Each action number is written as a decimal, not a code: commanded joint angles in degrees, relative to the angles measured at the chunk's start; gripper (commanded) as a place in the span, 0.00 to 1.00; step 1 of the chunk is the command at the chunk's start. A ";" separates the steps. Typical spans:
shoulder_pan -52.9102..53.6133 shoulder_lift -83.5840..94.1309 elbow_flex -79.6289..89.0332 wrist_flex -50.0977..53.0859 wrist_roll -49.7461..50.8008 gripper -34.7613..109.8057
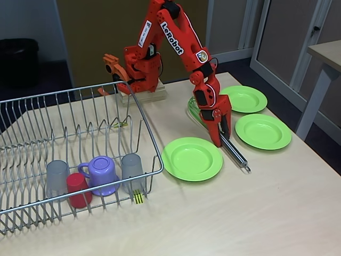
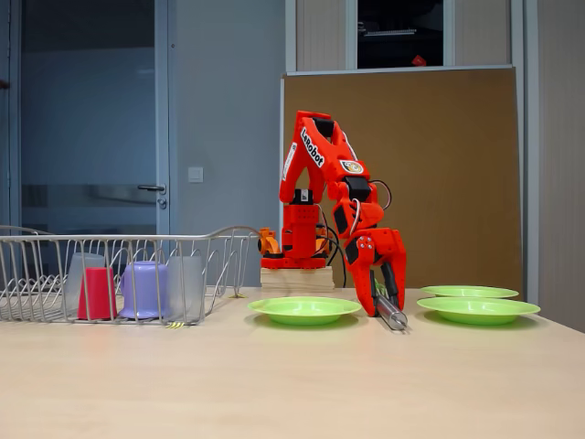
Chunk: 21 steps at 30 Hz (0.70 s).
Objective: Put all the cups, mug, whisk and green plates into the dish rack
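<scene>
Down at the worktop (image 1: 256,213) with the end effector (image 1: 222,140), fingers either side of the whisk (image 1: 234,152) where the silver handle leaves the green wires; whether pinching the handle or merely spread around it cannot be told from either fixed view. Whisk lying flat, green wires toward the far edge behind the arm, handle pointing toward the near right, between the plates.

Three green plates still out on the worktop: nearest plate (image 1: 192,158) just left of the whisk handle, right plate (image 1: 263,131) just right of it, far plate (image 1: 244,98) toward the far right corner, partly behind the arm.

Dish rack (image 1: 80,93) over the left side of the worktop, yellow-and-black tag (image 1: 138,197) on its near rim. Inside, along the near end, a row upside down: left grey cup (image 1: 57,178), red cup (image 1: 78,189) just beside it and nearer the rim, mug (image 1: 100,174) in the middle with handle to the left, right grey cup (image 1: 132,170) at the rack's right end near the tag.

From the low fixed view, same row behind the rack wires (image 2: 128,240), end effector (image 2: 382,297) touching down beside the nearest plate (image 2: 304,308).
</scene>
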 commanded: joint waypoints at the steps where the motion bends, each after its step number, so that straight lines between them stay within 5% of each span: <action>1: 0.53 0.53 0.97 1.49 -0.97 0.26; 10: 1.05 10.20 -2.64 18.37 -5.19 0.24; 21: 3.69 13.18 -28.39 42.45 -19.86 0.24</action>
